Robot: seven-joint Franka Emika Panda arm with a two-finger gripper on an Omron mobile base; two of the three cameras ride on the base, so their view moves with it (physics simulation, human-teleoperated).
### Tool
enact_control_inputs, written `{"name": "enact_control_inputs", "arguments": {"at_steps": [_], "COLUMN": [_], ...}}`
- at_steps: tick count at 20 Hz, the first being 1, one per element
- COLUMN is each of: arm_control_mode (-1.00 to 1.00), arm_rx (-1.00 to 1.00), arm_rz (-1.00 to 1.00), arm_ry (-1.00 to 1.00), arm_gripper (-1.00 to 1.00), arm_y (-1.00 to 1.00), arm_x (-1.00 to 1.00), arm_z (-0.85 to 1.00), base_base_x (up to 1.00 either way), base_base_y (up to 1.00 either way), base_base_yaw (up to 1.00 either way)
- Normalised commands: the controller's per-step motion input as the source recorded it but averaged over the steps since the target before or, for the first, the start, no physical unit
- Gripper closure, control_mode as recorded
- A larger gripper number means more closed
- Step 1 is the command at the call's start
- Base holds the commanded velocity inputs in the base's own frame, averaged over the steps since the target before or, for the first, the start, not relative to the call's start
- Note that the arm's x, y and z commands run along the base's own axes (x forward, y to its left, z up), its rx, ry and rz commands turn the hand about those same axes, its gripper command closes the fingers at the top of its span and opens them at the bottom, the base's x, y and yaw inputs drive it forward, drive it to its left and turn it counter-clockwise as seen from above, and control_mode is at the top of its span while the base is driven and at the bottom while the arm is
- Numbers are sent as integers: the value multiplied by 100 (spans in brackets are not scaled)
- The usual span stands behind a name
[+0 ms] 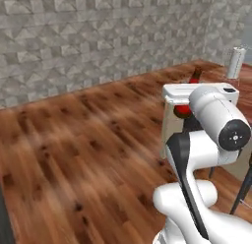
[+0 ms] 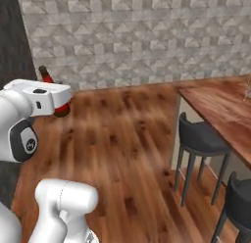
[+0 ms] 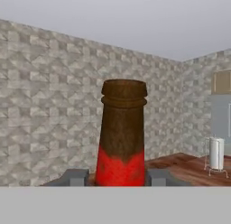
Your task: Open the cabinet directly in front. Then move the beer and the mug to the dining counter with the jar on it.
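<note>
The small dark brown glass beer bottle with a red label [image 3: 122,137] stands upright between the two dark finger tips of the gripper [image 3: 121,177], which press against its red-labelled body on either side; the jaws are clamped on it, and it hangs in the air above the floor. From the left base camera its brown neck [image 1: 196,74] pokes up behind the white hand, with a patch of red lower down. From the right base camera the bottle [image 2: 47,78] rises beyond the white hand, in front of the grey patterned stone wall [image 2: 137,36]. Below it spreads the reddish-brown wood plank floor [image 2: 122,139]. Off to the right runs the long reddish-brown wood-topped dining counter [image 2: 220,109], with dark stools [image 2: 198,139] beside it. A white paper-towel roll [image 3: 216,153] stands on the counter.
</note>
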Motion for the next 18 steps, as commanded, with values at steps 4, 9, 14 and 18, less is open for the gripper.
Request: {"name": "enact_control_inputs", "arguments": {"at_steps": [4, 9, 14, 18], "arm_control_mode": [100, 100, 100, 100], "arm_rx": [0, 0, 0, 0], "arm_rz": [0, 0, 0, 0], "arm_ry": [0, 0, 0, 0], "arm_gripper": [100, 100, 100, 100], "arm_y": [0, 0, 0, 0], "arm_x": [0, 0, 0, 0], "arm_z": [0, 0, 0, 0], "base_base_x": [77, 40, 13, 14], "base_base_y": [24, 2, -3, -14], "base_base_yaw": [-77, -86, -92, -89]}}
